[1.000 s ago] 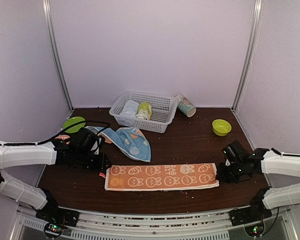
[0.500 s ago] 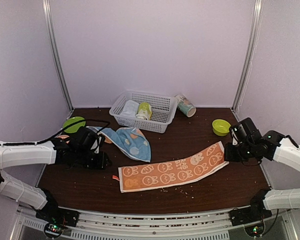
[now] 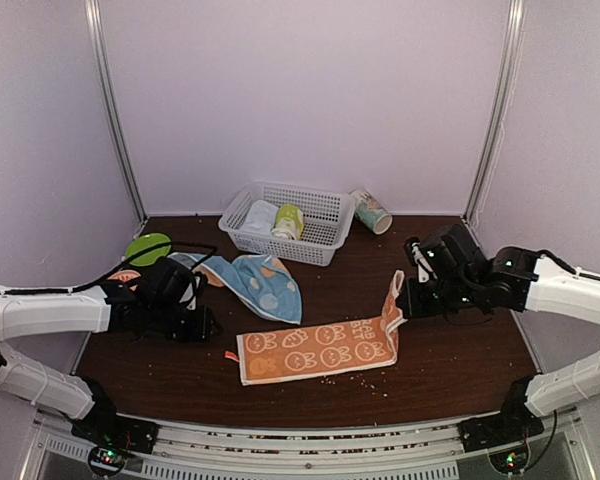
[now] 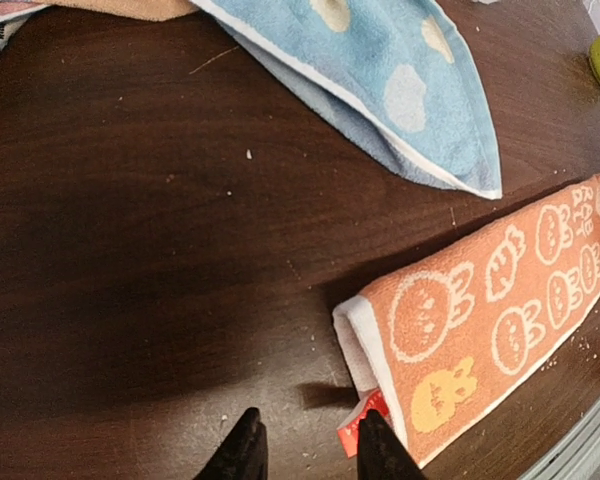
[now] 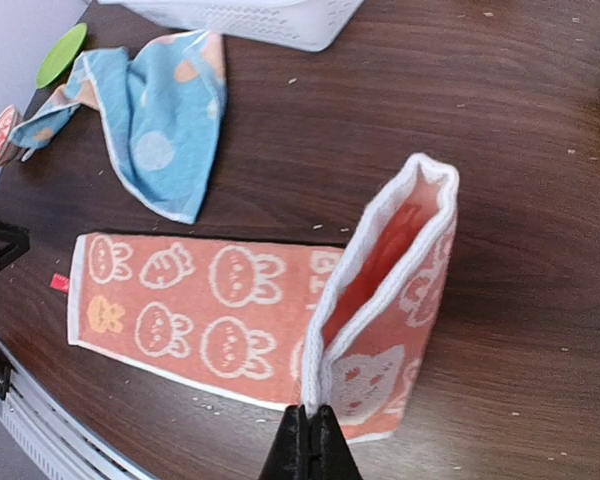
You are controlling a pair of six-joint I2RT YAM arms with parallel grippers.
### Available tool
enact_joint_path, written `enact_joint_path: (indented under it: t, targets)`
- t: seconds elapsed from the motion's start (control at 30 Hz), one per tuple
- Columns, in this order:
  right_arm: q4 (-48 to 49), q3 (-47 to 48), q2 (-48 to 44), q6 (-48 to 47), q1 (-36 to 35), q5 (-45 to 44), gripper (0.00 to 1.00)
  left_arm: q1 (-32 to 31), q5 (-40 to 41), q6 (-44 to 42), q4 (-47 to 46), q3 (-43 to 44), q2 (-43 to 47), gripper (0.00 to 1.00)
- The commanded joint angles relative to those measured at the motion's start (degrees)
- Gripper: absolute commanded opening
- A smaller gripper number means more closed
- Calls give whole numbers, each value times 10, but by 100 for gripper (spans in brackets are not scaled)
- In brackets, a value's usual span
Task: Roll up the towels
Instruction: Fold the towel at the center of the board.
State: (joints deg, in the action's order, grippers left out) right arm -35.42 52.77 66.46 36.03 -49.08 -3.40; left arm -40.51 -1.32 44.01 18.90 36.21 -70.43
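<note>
We are seeing a white plastic lattice basket [image 3: 321, 216] holding a pale blue-white rolled towel [image 3: 260, 217] and a yellow-green rolled towel [image 3: 288, 220]. The right gripper [image 3: 405, 300] is pinching one end of the peach-orange cartoon-print cloth towel [image 3: 315, 350] upright, the rest lying flat on the dark wooden surface [image 3: 380, 270]. The left gripper [image 4: 302, 445] is hanging partly open beside the other end. The light blue spotted cloth towel [image 3: 260, 285] is lying crumpled just behind.

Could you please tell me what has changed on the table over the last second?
The right claw, shut on the peach-orange towel's right end, lifted that end and carried it leftward, so it now stands up folded over the rest. The towel's left end slid a little to the right, away from the left claw, which is open and holds nothing. The left arm, light blue towel, basket and paper cup stayed put.
</note>
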Motion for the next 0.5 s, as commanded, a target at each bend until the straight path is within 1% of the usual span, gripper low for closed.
enact_joint_path:
  t: [0.0, 0.07, 0.23, 0.47]
  targets:
    - [91, 41, 80, 41, -71, 4, 0, -2, 1, 6, -13, -15, 33, 32]
    - [101, 67, 126, 50, -94, 7, 0, -1, 4, 7, -8, -21, 47, 32]
    - [127, 122, 206, 56, -130, 15, 0, -1, 14, 8, 6, -34, 79, 32]
    - [127, 189, 283, 53, -154, 27, 0, -2, 23, 11, 17, -49, 108, 32]
